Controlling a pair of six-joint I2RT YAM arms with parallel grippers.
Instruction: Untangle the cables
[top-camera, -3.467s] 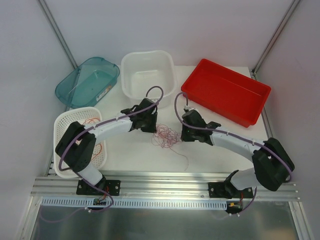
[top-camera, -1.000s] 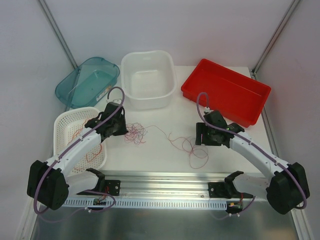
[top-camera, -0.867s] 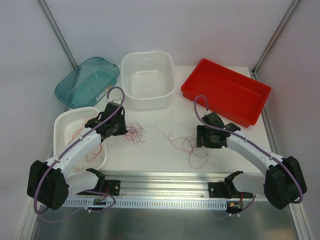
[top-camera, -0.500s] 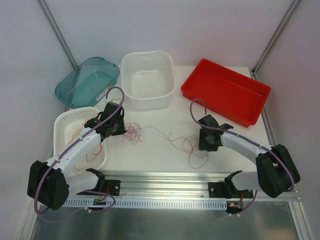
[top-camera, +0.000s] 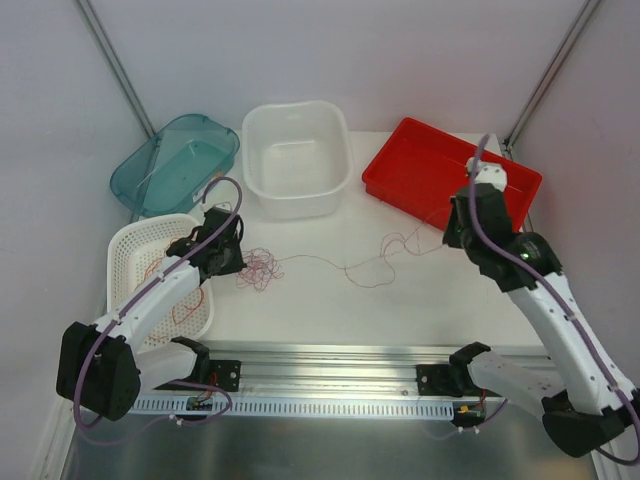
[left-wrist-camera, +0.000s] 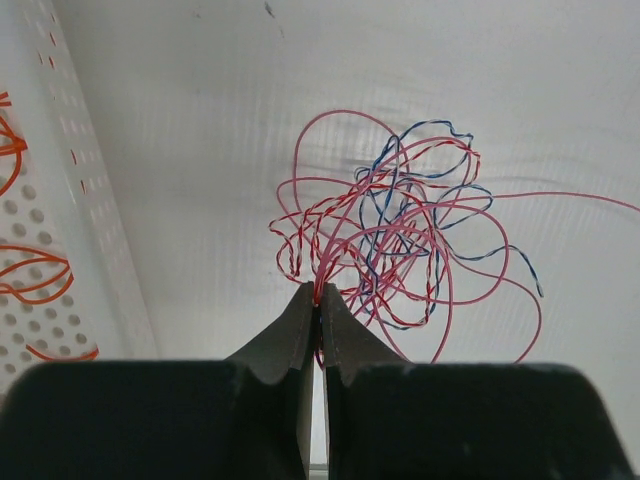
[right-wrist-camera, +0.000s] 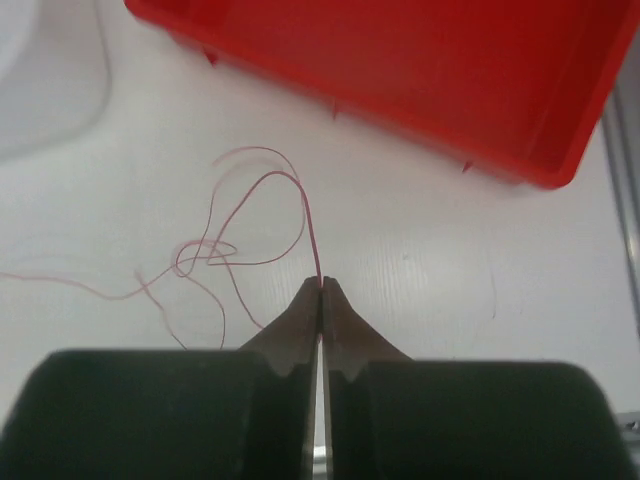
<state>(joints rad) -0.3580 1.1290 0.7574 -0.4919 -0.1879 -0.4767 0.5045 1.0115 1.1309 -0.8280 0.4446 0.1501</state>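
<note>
Red-orange wire, hair-thin, makes up most of the cables (left-wrist-camera: 400, 240), with a few blue and pale twisted pairs running through the knot. The knot lies on the white table (top-camera: 330, 310), just beside the white basket (top-camera: 128, 243), which holds some orange loops of its own. The left gripper (left-wrist-camera: 318, 298) is pinched together on a few red wires at the knot's near edge. The right gripper (right-wrist-camera: 321, 285) is pressed together on a single strand (right-wrist-camera: 303, 205) in front of the red tray (right-wrist-camera: 420, 70) and appears lifted off the table. Between the two arms that strand crosses the table in a long wavy line, with small loops near its right end.

The main risk is that a further pull cinches the knot instead of freeing the strand, since the strand probably threads through several loops that would draw tight under tension. The left fingers hold more than one wire, and it cannot be told whether the drawn strand is among them. If it is, the arms pull against each other and the wire may stretch or snap. Both grips sit at the very fingertips, so so fine a wire could slip out. The loose loops by the tray might also snag on its rim.
</note>
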